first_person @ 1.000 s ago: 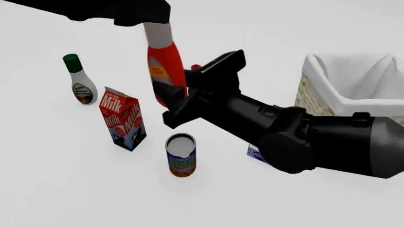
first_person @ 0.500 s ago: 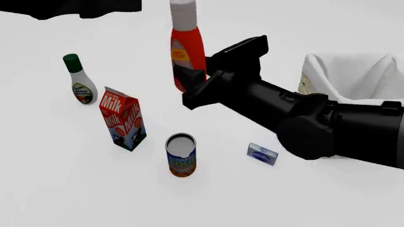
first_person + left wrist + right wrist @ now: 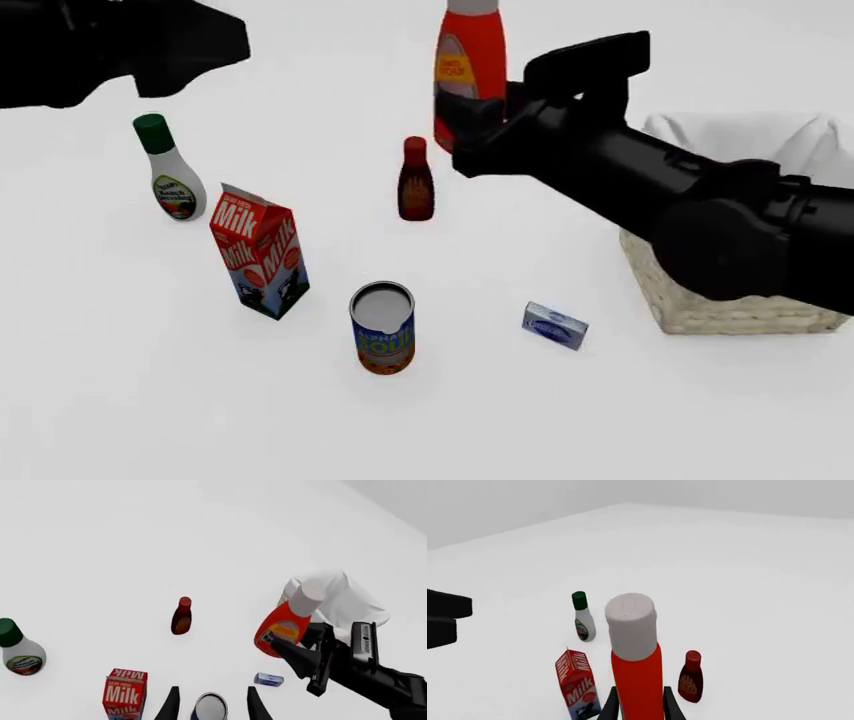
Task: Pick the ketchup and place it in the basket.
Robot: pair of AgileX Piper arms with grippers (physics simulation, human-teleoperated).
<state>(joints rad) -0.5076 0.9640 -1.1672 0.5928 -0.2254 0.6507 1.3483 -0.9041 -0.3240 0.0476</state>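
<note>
right end effector (image 3: 470, 115) was clamped on the ketchup (image 3: 470, 55), holding it upright and lifted clear of the surface (image 3: 160, 400), its cap out of the front view at twelve o'clock; in the right wrist view the two fingers (image 3: 608, 707) pressed either side of the red body below the white cap. the bottle hung between the small dark-red bottle (image 3: 415, 180) and the basket (image 3: 707, 300), which sat at three o'clock with its white lining showing, partly hidden by the right arm. left end effector (image 3: 210, 705) was held high at ten o'clock, its fingers spread with nothing between them. on the surface stood a white bottle with a green cap (image 3: 167, 170) at nine o'clock, a milk carton (image 3: 260, 250) just beside it, a tin can (image 3: 383, 328) near six o'clock, and a small blue box (image 3: 554, 326).
</note>
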